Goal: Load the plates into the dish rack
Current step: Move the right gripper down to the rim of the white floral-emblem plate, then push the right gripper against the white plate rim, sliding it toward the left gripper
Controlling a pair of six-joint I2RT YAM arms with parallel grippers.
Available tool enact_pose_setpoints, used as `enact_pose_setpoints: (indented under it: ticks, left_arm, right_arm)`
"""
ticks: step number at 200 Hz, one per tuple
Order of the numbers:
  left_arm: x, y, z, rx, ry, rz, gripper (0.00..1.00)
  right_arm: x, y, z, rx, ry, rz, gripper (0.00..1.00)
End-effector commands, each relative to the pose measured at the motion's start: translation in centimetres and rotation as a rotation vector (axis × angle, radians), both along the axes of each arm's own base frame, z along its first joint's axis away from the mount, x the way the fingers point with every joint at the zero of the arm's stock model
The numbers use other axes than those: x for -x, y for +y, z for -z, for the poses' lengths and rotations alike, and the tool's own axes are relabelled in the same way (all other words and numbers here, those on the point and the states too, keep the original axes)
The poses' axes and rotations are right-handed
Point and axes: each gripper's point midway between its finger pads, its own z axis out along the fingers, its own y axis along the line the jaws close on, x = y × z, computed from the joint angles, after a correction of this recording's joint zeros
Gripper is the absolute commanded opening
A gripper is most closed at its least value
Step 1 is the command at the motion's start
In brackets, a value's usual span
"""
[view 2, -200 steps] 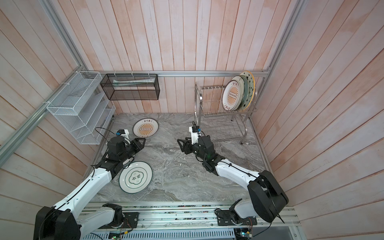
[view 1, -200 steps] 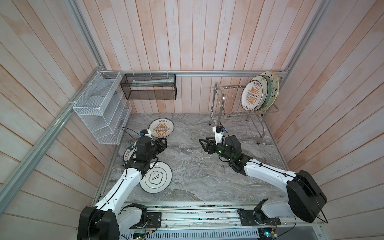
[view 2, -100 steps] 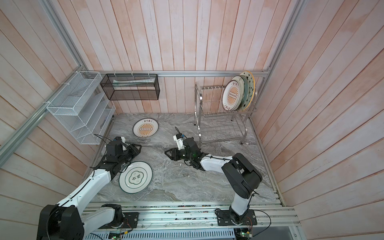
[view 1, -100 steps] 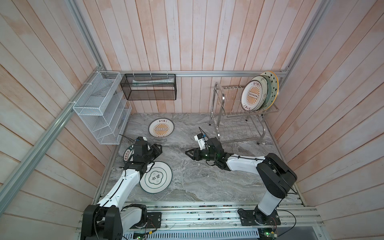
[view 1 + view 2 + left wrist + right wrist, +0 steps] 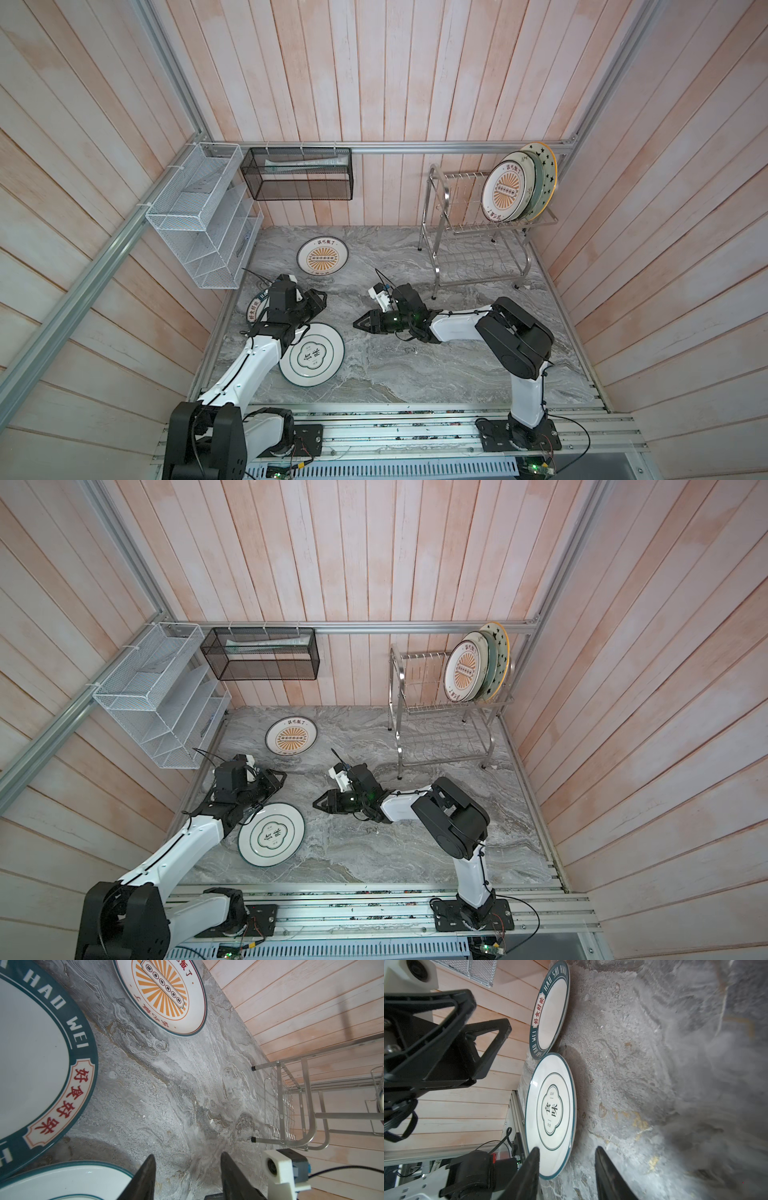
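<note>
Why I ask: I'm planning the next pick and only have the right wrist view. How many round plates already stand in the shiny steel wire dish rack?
Observer: At least three, overlapping on the top tier of the shiny steel wire dish rack. A round orange-sunburst plate is in front and a yellow-rimmed star plate is rearmost.
Operator: Is the lower tier taken?
Observer: No plate stands in the lower tier.
Operator: Any plate on the table that I miss?
Observer: Yes, a second orange-sunburst plate lies flat on the grey marble tabletop, towards the back wall.
</note>
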Motion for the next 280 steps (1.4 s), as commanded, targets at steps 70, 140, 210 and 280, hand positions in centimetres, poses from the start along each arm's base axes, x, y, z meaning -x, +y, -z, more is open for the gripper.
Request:
enact_pose_setpoints:
  ticks: [70, 140, 210, 280]
  left_arm:
    - [-0.1, 0.0, -0.1, -0.001, -0.018, 0.018, 0.52]
    - [0.0, -0.2, 0.0, 0.008, -0.02, 0.026, 0.52]
    - [0.1, -0.4, 0.1, 0.021, -0.022, 0.031, 0.51]
    - [0.1, -0.6, 0.1, 0.038, -0.023, 0.033, 0.51]
  right_arm:
    - [1.5, 2.9, 2.3, -0.019, 0.13, -0.063, 0.4]
    - [2.3, 4.3, 4.0, 0.007, 0.182, -0.108, 0.35]
    - [2.9, 5.4, 5.1, 0.021, 0.209, -0.148, 0.31]
    - [3.3, 5.9, 5.7, 0.026, 0.234, -0.174, 0.2]
